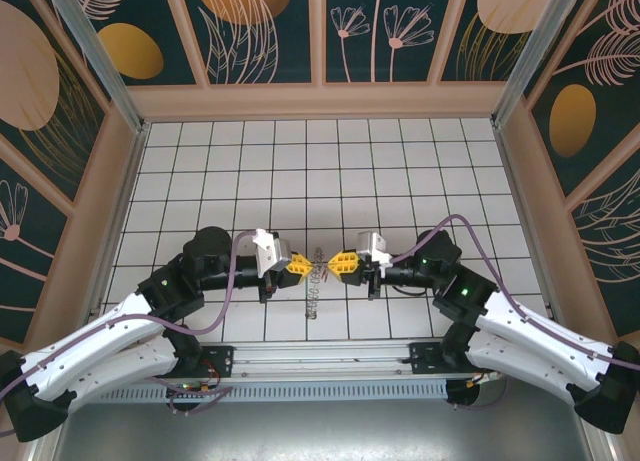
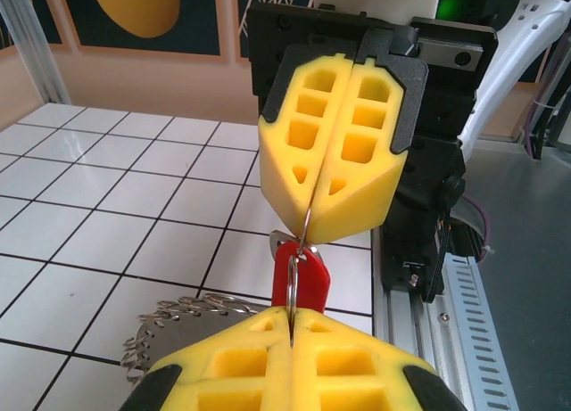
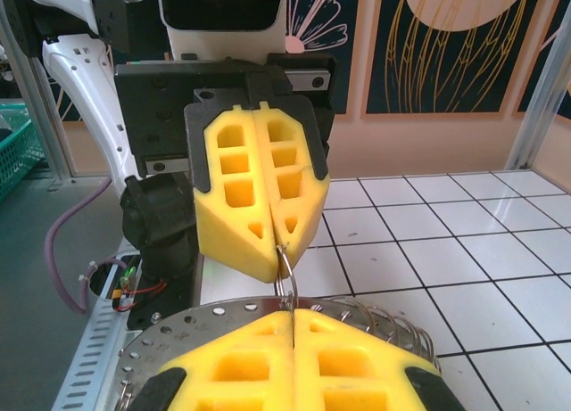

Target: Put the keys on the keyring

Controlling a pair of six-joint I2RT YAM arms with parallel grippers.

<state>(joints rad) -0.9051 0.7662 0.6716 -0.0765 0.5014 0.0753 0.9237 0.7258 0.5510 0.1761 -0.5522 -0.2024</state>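
Your left gripper [image 1: 303, 269] and right gripper [image 1: 335, 265] meet tip to tip, both clamped on one thin wire ring [image 2: 304, 237]. The red key [image 2: 302, 279] hangs from it. The coiled keyring [image 2: 169, 322] hangs just beneath in the air. Both forearms reach inward, elbows bent.
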